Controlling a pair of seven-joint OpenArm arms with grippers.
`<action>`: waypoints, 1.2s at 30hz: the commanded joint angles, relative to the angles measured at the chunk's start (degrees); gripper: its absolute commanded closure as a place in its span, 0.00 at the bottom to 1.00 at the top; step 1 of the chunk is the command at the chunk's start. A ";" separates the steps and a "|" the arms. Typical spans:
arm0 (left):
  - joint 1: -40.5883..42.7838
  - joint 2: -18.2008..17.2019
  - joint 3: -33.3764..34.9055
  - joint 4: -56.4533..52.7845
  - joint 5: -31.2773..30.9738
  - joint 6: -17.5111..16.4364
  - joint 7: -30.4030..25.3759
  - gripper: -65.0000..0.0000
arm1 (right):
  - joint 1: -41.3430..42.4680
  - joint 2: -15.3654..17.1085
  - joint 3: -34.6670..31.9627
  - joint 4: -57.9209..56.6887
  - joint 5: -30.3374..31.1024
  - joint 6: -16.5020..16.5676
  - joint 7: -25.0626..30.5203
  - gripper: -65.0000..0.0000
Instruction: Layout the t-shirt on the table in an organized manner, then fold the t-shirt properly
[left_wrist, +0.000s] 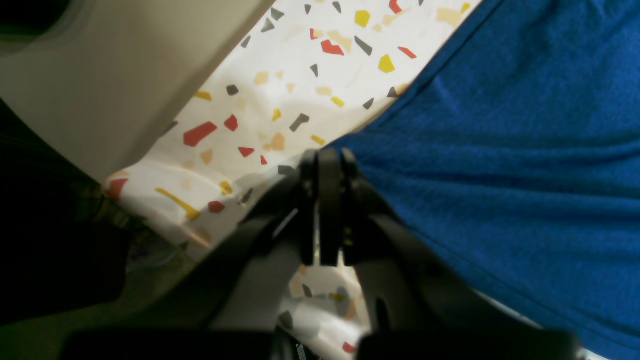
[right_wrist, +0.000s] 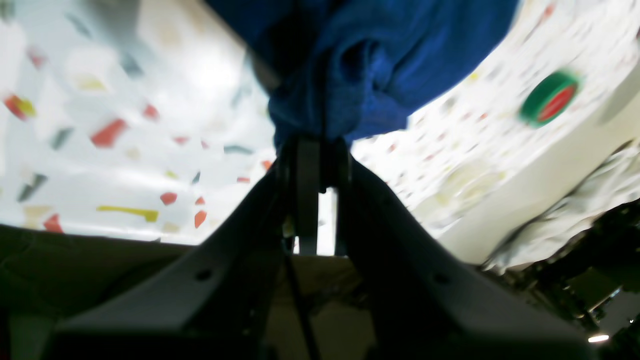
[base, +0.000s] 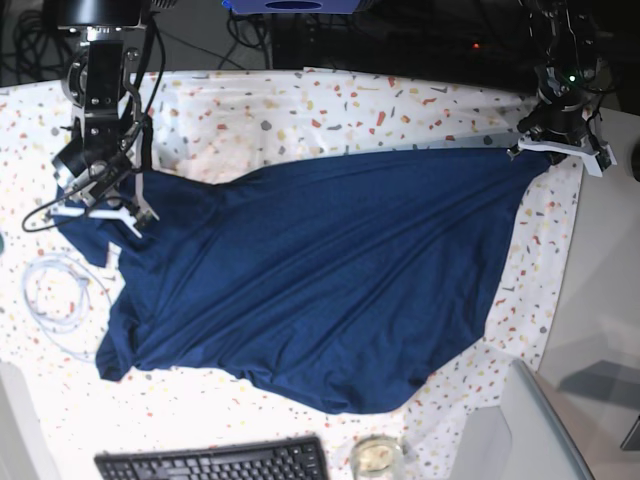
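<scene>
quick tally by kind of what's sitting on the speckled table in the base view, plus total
T-shirt: 1, dark navy t-shirt, spread across the table
Cable: 1, white cable, coiled beside the shirt's left edge
Keyboard: 1, black keyboard, at the near edge
Glass jar or cup: 1, small clear container, right of the keyboard, contents unclear
Total: 4

blurred: green roll (right_wrist: 549, 98) | cut off: keyboard (base: 215, 463)
</scene>
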 joint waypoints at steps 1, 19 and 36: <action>0.18 -0.75 -0.40 1.13 0.25 0.00 -1.30 1.00 | 1.38 0.51 -0.65 2.51 -1.33 -0.12 -1.26 0.98; 0.18 -0.66 0.12 1.05 0.25 0.09 -1.30 1.00 | 20.72 -7.05 -24.92 -4.43 -0.89 -0.12 -14.18 0.97; 0.18 -0.75 -0.32 0.78 0.25 0.09 -1.30 1.00 | 21.42 1.13 -11.91 -9.35 17.31 -6.58 -0.38 0.43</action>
